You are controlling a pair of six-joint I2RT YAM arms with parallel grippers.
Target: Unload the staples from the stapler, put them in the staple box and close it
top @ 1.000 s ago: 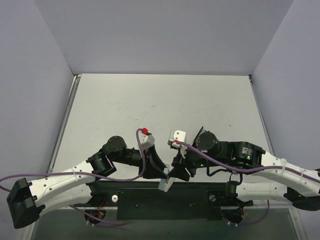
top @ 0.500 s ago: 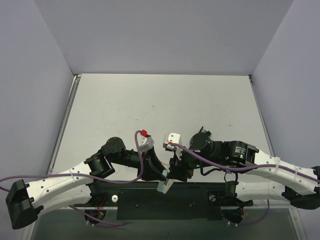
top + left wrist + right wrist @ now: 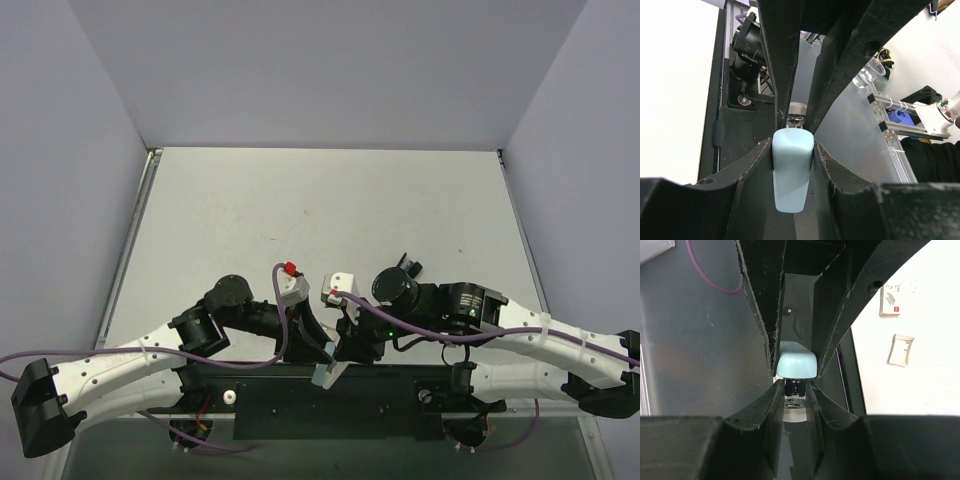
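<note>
— Where's the stapler (image 3: 796, 392)?
— Between both grippers, neither one nearer, pale blue and white, long axis slanting toward the near side. Left gripper (image 3: 792, 150) clamps the stapler; right gripper (image 3: 796, 371) flanks its end — clamped or not, can't tell.
</note>
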